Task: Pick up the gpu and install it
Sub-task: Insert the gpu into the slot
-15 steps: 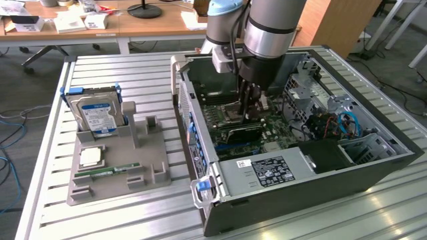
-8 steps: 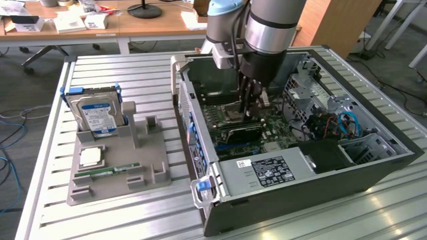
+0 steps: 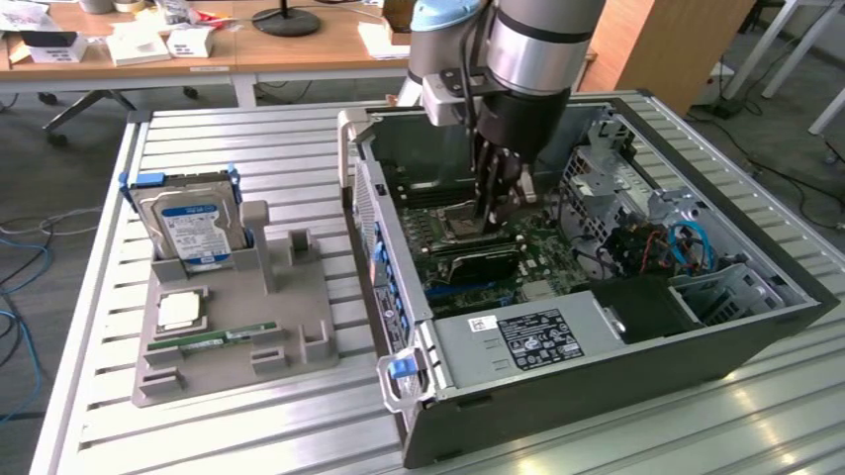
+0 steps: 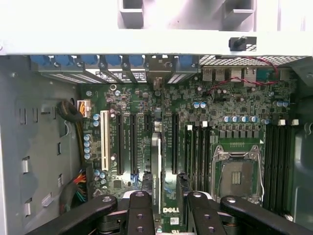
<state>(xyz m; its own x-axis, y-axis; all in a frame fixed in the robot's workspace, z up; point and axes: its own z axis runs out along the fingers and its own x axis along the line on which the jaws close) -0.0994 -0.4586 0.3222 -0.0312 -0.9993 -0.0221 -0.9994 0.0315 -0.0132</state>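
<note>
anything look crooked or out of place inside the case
nothing stands out: the gpu stands upright, in line with the slots on the motherboard, right by the gripper, with no visible tilt.

End effector (image 3: 500,213) lowered vertically, fingers parted
</note>
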